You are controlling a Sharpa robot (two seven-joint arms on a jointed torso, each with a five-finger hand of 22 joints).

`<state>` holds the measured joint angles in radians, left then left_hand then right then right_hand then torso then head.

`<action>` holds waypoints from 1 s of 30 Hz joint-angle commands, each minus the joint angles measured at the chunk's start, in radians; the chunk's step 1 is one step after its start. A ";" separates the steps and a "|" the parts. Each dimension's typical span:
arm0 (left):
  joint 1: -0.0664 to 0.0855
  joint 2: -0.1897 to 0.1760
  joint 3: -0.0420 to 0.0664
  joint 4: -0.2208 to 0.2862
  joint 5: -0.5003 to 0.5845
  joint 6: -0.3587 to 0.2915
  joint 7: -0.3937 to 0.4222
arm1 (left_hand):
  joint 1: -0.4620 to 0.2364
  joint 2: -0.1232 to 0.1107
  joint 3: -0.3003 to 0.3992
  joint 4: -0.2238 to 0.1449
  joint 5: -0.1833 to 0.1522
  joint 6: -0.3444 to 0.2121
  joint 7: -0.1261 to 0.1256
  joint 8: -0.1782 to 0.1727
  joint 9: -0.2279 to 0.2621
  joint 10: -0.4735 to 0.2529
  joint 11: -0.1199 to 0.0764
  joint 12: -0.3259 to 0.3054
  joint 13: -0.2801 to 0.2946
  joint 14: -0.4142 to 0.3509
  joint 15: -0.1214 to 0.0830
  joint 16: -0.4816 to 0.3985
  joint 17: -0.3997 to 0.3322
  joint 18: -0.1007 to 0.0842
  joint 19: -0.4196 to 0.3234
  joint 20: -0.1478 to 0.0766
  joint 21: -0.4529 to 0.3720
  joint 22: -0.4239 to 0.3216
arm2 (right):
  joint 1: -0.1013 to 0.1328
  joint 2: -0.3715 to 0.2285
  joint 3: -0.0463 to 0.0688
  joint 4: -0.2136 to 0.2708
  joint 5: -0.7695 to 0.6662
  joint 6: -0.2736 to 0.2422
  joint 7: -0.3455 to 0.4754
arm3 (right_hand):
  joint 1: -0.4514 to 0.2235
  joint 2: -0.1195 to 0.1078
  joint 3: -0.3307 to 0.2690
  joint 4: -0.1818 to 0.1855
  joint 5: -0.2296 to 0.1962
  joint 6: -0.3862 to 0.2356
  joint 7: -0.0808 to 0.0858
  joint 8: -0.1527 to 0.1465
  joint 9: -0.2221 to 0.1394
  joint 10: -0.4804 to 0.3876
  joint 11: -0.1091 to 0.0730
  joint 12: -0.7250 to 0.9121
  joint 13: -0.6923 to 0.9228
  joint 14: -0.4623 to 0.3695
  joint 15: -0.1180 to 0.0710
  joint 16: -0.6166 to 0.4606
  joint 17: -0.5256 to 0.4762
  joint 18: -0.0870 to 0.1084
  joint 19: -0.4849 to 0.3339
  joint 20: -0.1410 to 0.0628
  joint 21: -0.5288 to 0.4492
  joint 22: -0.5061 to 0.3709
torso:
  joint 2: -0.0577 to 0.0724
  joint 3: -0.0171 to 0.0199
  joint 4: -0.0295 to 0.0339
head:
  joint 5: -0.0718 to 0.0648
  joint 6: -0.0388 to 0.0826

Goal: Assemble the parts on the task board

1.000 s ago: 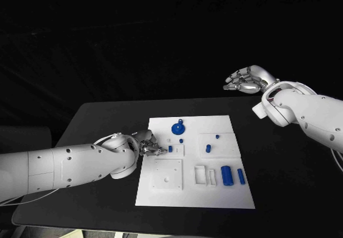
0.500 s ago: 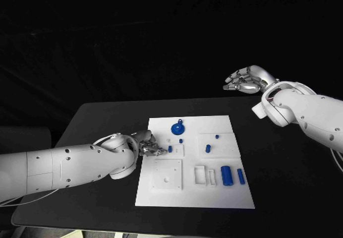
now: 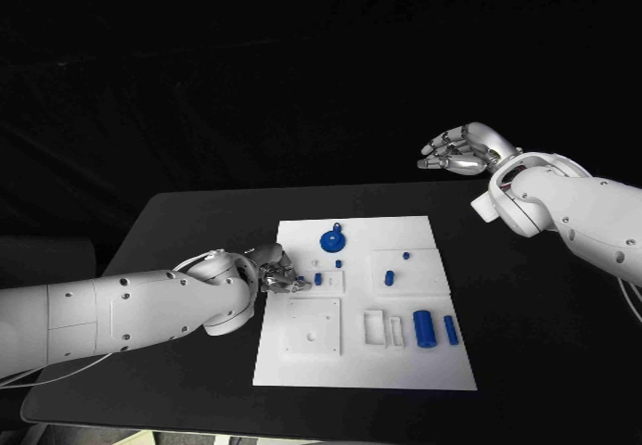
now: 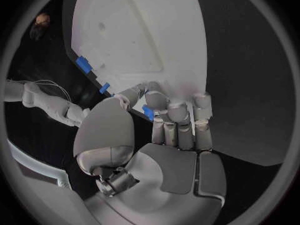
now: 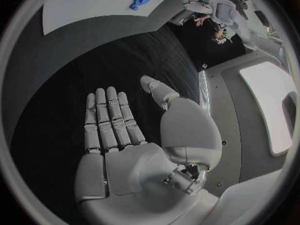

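The white task board [image 3: 402, 366] lies in the middle of the black surface [image 3: 187, 222], its long axis running away from the robot.

The left robot hand [image 3: 278, 276] sits at the board's left edge, about halfway along it. In the left wrist view its fingers [image 4: 178, 122] are curled in together, and a small blue part [image 4: 148, 112] shows between the thumb and the fingertips. It lies on the board beyond the hand, and most of the piece is hidden behind the fingers, so its shape and direction cannot be made out.

On the board's far end lies a round blue part [image 3: 333, 242] with a small tab pointing away from the robot. Toward the near right corner two blue cylinders lie side by side, the thicker one [image 3: 423, 327] left of the thinner one [image 3: 453, 330], both with their long axes pointing away from the robot. A short blue peg [image 3: 390, 276] lies near the board's middle, and another small one [image 3: 320, 277] just beside the left hand's fingers.

The right robot hand [image 3: 459, 150] hangs raised beyond the surface's far right corner, well apart from the board. In the right wrist view its fingers [image 5: 109, 120] are stretched out flat and close together, holding nothing.
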<state>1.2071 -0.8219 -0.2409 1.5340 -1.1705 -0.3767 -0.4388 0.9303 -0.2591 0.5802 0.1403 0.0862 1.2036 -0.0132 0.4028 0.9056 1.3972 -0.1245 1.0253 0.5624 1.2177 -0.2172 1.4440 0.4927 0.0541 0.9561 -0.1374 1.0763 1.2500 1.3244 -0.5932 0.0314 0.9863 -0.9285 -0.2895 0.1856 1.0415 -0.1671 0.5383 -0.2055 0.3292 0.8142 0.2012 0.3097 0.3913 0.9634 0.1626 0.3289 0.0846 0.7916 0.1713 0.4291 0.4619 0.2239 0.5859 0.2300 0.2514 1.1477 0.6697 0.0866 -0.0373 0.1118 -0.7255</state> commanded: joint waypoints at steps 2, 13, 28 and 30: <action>0.001 -0.003 0.001 0.004 0.015 0.000 0.018 | -0.007 -0.020 -0.007 0.016 -0.010 -0.008 0.001 -0.006 -0.003 -0.005 0.005 -0.008 -0.002 -0.007 -0.001 -0.007 -0.003 0.013 -0.003 -0.132 -0.008 0.000 | -0.001 0.000 0.001 -0.001 0.000 0.011 0.010 | -0.005 -0.001 -0.005 -0.003 0.006 -0.008 0.000 0.007 -0.002 0.009 0.001 -0.004 -0.001 0.004 0.002 -0.001 -0.002 -0.015 -0.002 0.000 -0.004 0.001 | 0.000 -0.0003 0.0001 | -0.001 -0.001; 0.001 -0.015 0.003 0.010 0.031 -0.015 0.032 | -0.033 -0.041 -0.189 0.049 -0.036 -0.083 0.019 -0.045 -0.032 -0.035 0.020 -0.026 -0.006 -0.033 0.009 -0.026 -0.012 0.015 -0.032 -0.132 -0.032 -0.003 | -0.002 -0.001 0.001 -0.001 0.000 0.011 0.009 | -0.004 -0.002 -0.006 -0.003 0.007 -0.009 0.001 0.007 -0.002 0.010 0.001 -0.005 -0.002 0.004 0.003 -0.001 -0.003 -0.015 -0.002 0.000 -0.005 0.002 | 0.000 -0.0002 0.0000 | -0.001 0.000; 0.002 -0.027 0.009 0.016 0.075 -0.005 0.046 | 0.097 -0.019 -0.192 0.151 -0.022 -0.094 0.026 -0.049 -0.061 -0.034 0.026 -0.029 -0.009 -0.030 0.015 -0.030 -0.018 0.011 -0.018 -0.131 -0.040 -0.004 | -0.004 -0.001 0.000 -0.001 0.000 0.013 0.009 | -0.003 -0.002 -0.006 -0.004 0.008 -0.009 0.001 0.006 -0.002 0.010 0.001 -0.005 -0.003 0.004 0.003 0.000 -0.004 -0.015 -0.001 0.000 -0.006 0.003 | 0.000 0.0000 -0.0006 | -0.001 0.000; 0.003 -0.033 0.011 0.017 0.100 0.002 0.048 | 0.092 -0.021 -0.191 0.152 -0.018 -0.095 0.027 -0.049 -0.063 -0.036 0.028 -0.032 -0.010 -0.032 0.017 -0.032 -0.019 0.009 -0.020 -0.130 -0.041 -0.003 | -0.004 -0.001 0.000 -0.002 0.000 0.013 0.009 | -0.003 -0.002 -0.006 -0.004 0.008 -0.009 0.001 0.006 -0.002 0.010 0.001 -0.005 -0.003 0.004 0.003 0.000 -0.004 -0.015 -0.001 0.000 -0.006 0.003 | 0.000 0.0000 -0.0005 | 0.000 0.000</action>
<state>1.2083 -0.8539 -0.2309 1.5478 -1.1149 -0.3818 -0.4083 1.0159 -0.2763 0.3834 0.2905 0.0649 1.1109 0.0085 0.3594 0.8430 1.3661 -0.1003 0.9969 0.5531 1.1909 -0.2048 1.4161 0.4747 0.0541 0.9309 -0.1341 1.0396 1.2466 1.3209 -0.5944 0.0314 0.9847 -0.9283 -0.2887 0.1856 1.0416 -0.1671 0.5356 -0.2083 0.3332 0.8143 0.2011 0.3097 0.3905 0.9669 0.1661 0.3289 0.0829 0.7917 0.1713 0.4291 0.4590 0.2239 0.5859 0.2300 0.2514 1.1490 0.6696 0.0865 -0.0378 0.1109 -0.7256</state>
